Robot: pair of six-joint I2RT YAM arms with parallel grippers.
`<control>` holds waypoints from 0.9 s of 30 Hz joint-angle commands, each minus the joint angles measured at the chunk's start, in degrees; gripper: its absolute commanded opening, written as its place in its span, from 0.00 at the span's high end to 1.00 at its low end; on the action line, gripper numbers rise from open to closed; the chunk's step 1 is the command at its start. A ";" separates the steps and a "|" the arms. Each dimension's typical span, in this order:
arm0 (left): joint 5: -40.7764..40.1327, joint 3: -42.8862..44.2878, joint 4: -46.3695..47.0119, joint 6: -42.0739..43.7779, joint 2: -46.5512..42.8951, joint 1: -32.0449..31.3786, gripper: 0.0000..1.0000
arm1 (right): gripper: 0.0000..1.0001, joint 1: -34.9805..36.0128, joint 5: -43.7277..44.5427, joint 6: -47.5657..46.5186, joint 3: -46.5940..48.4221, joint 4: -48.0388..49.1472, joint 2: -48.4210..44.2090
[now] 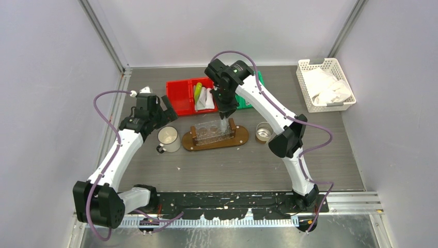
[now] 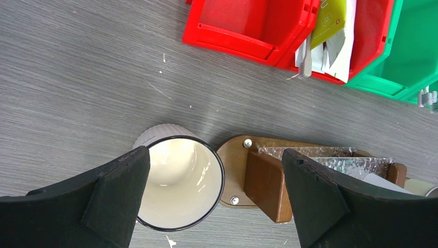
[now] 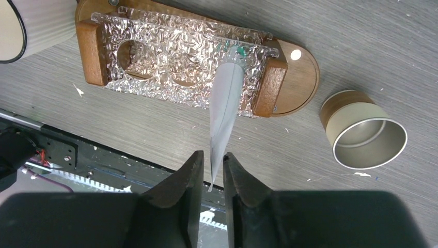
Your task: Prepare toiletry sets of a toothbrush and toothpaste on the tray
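Note:
The tray (image 1: 240, 138) is a wooden oval base with a clear, textured, holed rack (image 3: 170, 62). A whitish tapered tube (image 3: 224, 103) stands in the rack's right hole. Its flat tail lies between the fingers of my right gripper (image 3: 212, 160), which are a narrow gap apart and do not visibly pinch it. In the top view the right gripper (image 1: 225, 111) hangs straight above the tray. My left gripper (image 2: 216, 201) is wide open and empty above a cream mug (image 2: 178, 181) and the tray's left end (image 2: 232, 160). A yellow-green tube (image 1: 198, 89), whitish tubes (image 1: 206, 98) and a pale toothbrush (image 2: 307, 57) lie in the red bins.
Two red bins (image 1: 181, 97) and a green bin (image 1: 243, 101) stand behind the tray. The cream mug (image 1: 168, 139) stands left of it and a metal cup (image 1: 264, 132) right of it. A white basket (image 1: 325, 85) holding white bags is at the back right.

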 commanded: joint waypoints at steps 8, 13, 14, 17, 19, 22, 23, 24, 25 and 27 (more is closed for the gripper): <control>0.46 -0.41 2.46 1.03 0.41 -0.22 0.00 | 0.72 -1.27 -0.22 -0.40 1.33 2.99 0.44; 0.37 -0.31 2.36 1.04 0.60 -0.22 0.00 | 0.67 -1.49 -0.19 -0.45 -0.18 5.41 -0.88; 0.35 -0.24 2.26 1.11 0.62 -0.22 0.00 | 0.65 -1.58 -0.18 -0.47 -0.49 6.04 -1.32; 0.30 -0.08 2.07 1.20 0.62 -0.22 0.00 | 0.60 -1.83 -0.11 -0.49 -2.06 8.70 -3.17; 0.16 0.03 1.90 1.26 0.60 -0.22 0.00 | 0.56 -1.90 0.64 -0.53 -4.07 11.42 -5.17; -0.05 0.35 1.50 1.31 0.60 -0.22 0.00 | 0.55 -2.04 1.31 -0.49 -7.48 15.61 -8.63; -0.06 0.47 1.41 1.33 0.58 -0.22 0.00 | 0.55 -2.10 1.88 -0.46 -8.91 16.86 -9.97; -0.08 0.60 1.24 1.37 0.57 -0.22 0.00 | 0.55 -2.17 2.59 -0.41 -10.25 18.05 -11.16; -0.07 0.73 1.17 1.34 0.58 -0.22 0.00 | 0.55 -2.16 3.11 -0.41 -11.83 19.30 -12.68; -0.28 1.05 0.91 1.41 0.56 -0.22 0.00 | 0.55 -2.39 4.55 -0.54 -15.13 21.41 -15.42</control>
